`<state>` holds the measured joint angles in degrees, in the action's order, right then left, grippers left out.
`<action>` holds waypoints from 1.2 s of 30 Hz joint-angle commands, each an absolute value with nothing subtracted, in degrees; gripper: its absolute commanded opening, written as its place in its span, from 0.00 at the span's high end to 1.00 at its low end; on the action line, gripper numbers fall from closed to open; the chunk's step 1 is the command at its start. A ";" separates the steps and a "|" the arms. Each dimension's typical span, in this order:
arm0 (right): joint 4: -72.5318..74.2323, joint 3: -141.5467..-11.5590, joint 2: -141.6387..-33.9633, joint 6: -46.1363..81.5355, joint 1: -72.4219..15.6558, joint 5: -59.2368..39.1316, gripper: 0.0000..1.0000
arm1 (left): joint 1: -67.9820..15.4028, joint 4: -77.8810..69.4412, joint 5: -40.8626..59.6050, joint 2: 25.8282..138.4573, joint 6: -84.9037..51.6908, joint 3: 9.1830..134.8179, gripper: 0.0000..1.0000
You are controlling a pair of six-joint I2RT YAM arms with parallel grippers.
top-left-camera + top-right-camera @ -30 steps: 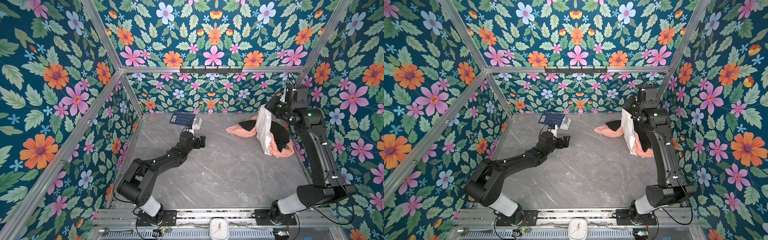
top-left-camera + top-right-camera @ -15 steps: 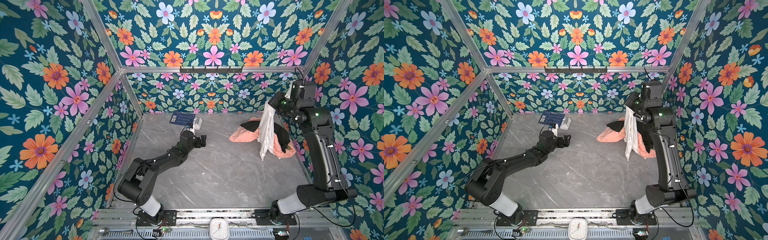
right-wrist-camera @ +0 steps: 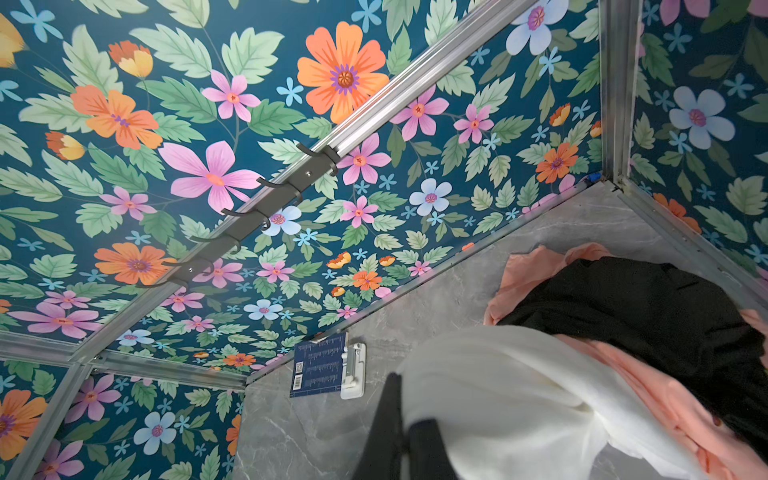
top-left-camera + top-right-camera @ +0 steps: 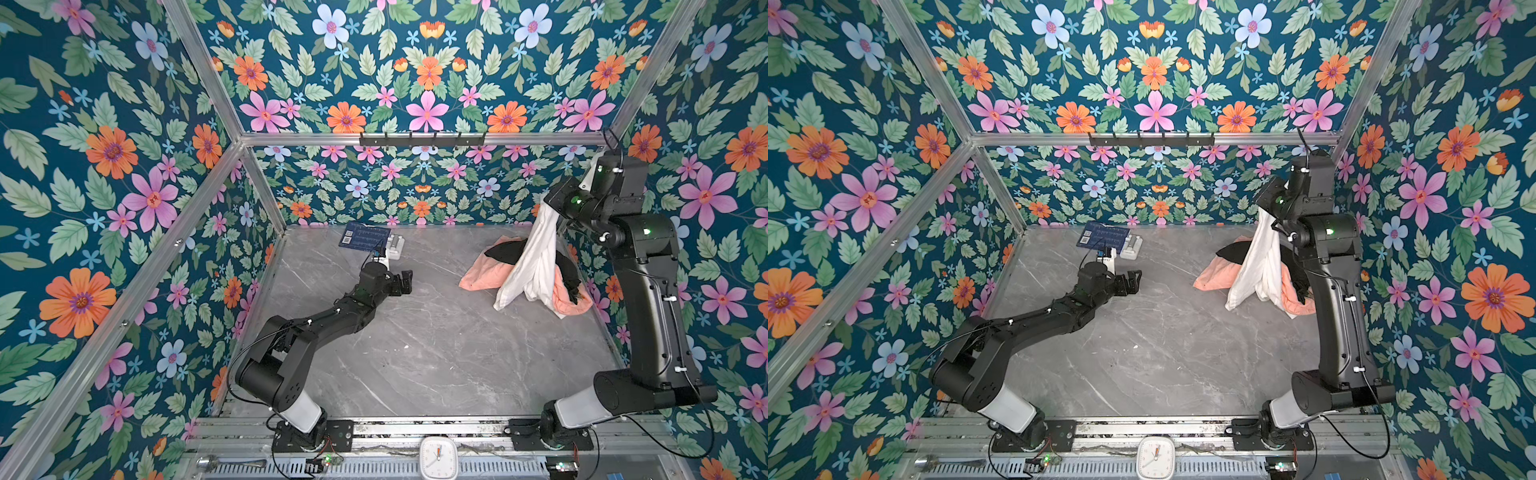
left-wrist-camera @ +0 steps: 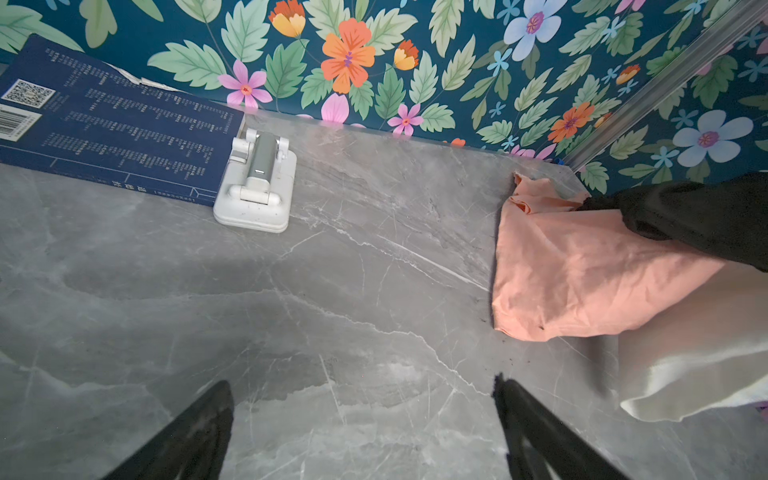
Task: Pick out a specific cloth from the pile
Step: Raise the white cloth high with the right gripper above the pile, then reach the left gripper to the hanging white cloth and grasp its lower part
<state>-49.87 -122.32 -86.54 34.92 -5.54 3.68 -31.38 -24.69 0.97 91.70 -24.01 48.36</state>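
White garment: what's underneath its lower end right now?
Held up by the right gripper, the white garment drapes over the peach-pink garment and black garment; its hem seems to reach the table. Whatever lies beneath its folds is covered.

Book [image 4: 365, 237]: dark blue, flat by back wall.
White stand [image 4: 395, 242]: just beside the book.
Hook rack [image 4: 422, 139]: on back rail.

Left arm [image 4: 332, 316] is being held low, outstretched, left gripper [image 4: 404, 279] spread wide. Right arm [image 4: 648, 299] is being held high, right gripper [image 4: 549, 204] clamping the cloth [image 4: 536, 257].
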 commanded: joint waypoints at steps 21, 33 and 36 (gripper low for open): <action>-36.45 -123.81 -85.08 29.80 -5.60 5.95 1.00 | -31.38 -26.28 0.71 91.34 -24.09 47.29 0.00; -40.91 -134.65 -89.63 27.52 -5.58 3.16 1.00 | -31.45 -26.46 1.21 90.72 -24.52 46.93 0.00; -40.78 -134.17 -88.83 27.48 -5.62 3.25 1.00 | -31.88 -27.57 3.07 90.70 -24.53 47.02 0.00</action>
<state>-44.91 -134.08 -89.60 28.34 -5.54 3.57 -31.62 -25.21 1.41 91.15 -24.25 47.03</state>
